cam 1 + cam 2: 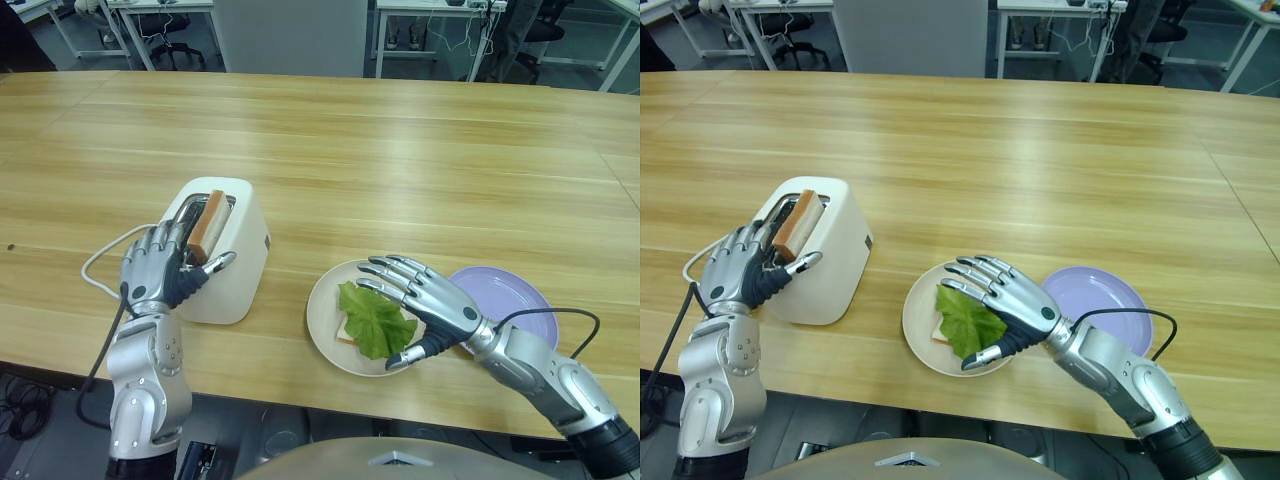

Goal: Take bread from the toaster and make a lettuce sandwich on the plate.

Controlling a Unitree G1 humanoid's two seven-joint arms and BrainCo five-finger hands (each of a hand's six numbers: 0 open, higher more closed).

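Top-slice step: left hand (160, 268) at toaster (238, 268) bread (209, 222) (9 o'clock), grip maybe unformed, cannot tell. Over lettuce (374, 322), right hand (428, 300) splayed wide; next, lift bread.

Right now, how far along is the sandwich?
Done: one bread slice lies on the plate with lettuce on it. In hand: the left hand is at the toaster by the second slice; the right hand is open over the lettuce. Left: that slice on top.

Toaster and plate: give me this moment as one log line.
left robot hand: at toaster, beside bread | right robot hand: open over lettuce on plate | bread: not yet taken
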